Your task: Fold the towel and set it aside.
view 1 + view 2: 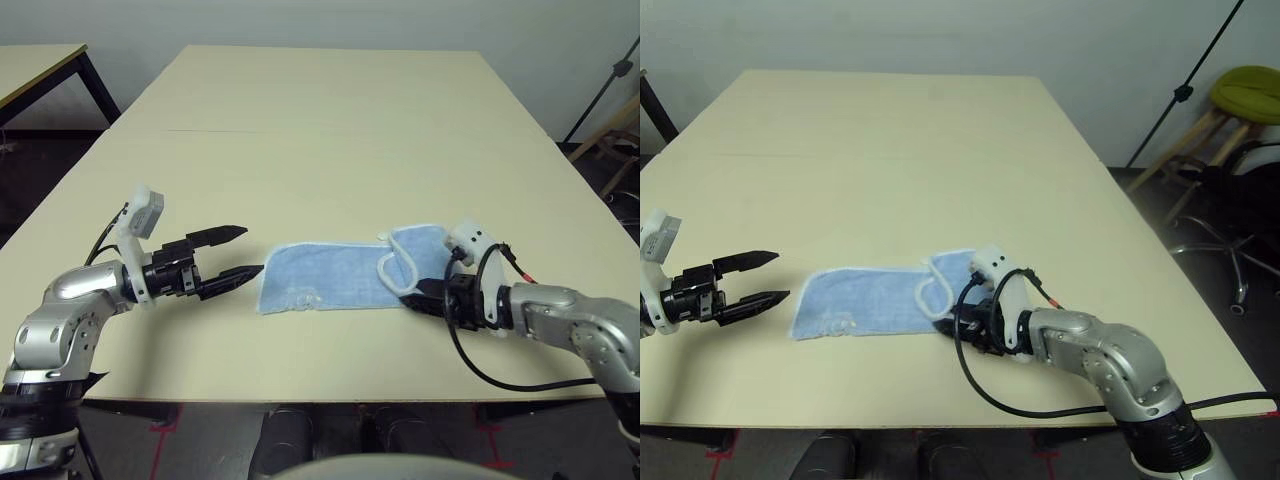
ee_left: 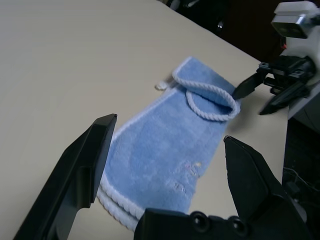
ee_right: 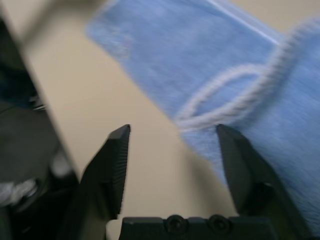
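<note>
We see the towel [image 1: 335, 275] on the table [image 1: 300, 150], near the edge on the robot's side, between the two grippers. It lies as a long narrow strip, light blue, and along one short end we see two white edges one upon the other, so we think at least one fold is done. At the R end a part is turned back over the strip, and its white edge [image 3: 235, 107] makes a raised loop, so this second fold is, in our opinion, only partly made and not yet flat.

The R gripper [image 3: 174, 127] is at this folded end, w/ its fingers spread; one finger is at the towel, the other is over bare table, and nothing is pinched betw. them. The L gripper [image 1: 246, 256] is also wide open and holds nothing; it is just beside the other short end, well above the height of the cloth.

About progress: we judge the job is past half, but not finished. What is left, as we understand: bring the turned part fully over, press the loop flat, make the corners meet, then set the towel aside. The setting aside is not done, b/c the towel lies in the work area betw. the arms.
</note>
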